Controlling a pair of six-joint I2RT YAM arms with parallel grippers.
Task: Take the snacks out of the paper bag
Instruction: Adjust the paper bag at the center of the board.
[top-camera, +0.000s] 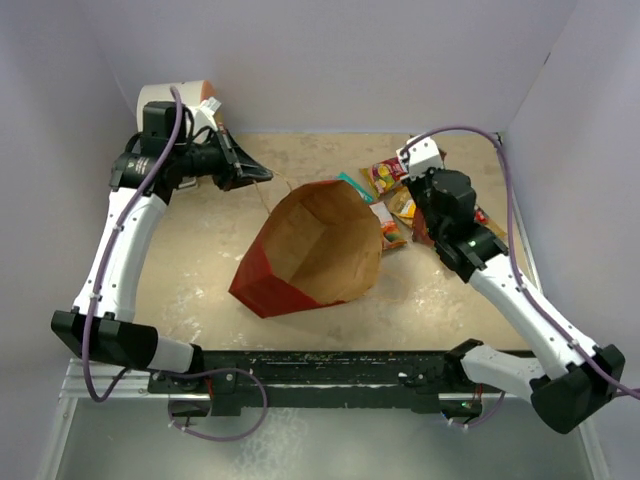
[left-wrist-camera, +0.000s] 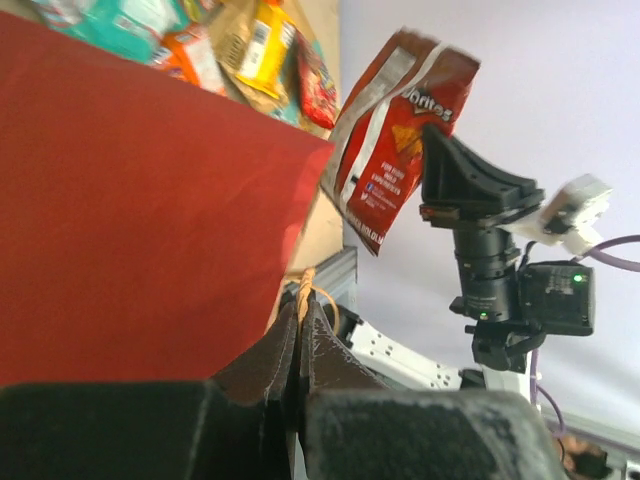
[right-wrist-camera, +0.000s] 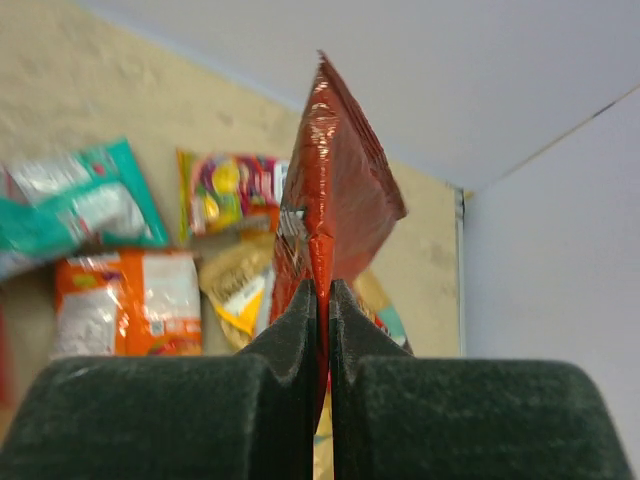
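The paper bag (top-camera: 310, 250), red outside and brown inside, stands upright mid-table with its mouth open. My left gripper (top-camera: 264, 172) is shut on its tan string handle (left-wrist-camera: 305, 285), next to the bag's red wall (left-wrist-camera: 140, 220). My right gripper (right-wrist-camera: 323, 295) is shut on the edge of the dark red Doritos bag (right-wrist-camera: 335, 190) and holds it in the air over the other snacks; the bag also shows in the left wrist view (left-wrist-camera: 395, 140). On the table lie a teal packet (right-wrist-camera: 80, 205), an orange packet (right-wrist-camera: 125, 305), a red-yellow candy pack (right-wrist-camera: 228, 190) and a tan-gold bag (right-wrist-camera: 240, 290).
The loose packets lie in a cluster (top-camera: 390, 200) to the right of the bag's mouth, near the back right corner. A white cylinder with an orange face (top-camera: 185, 100) stands at the back left behind my left arm. White walls close the table on three sides.
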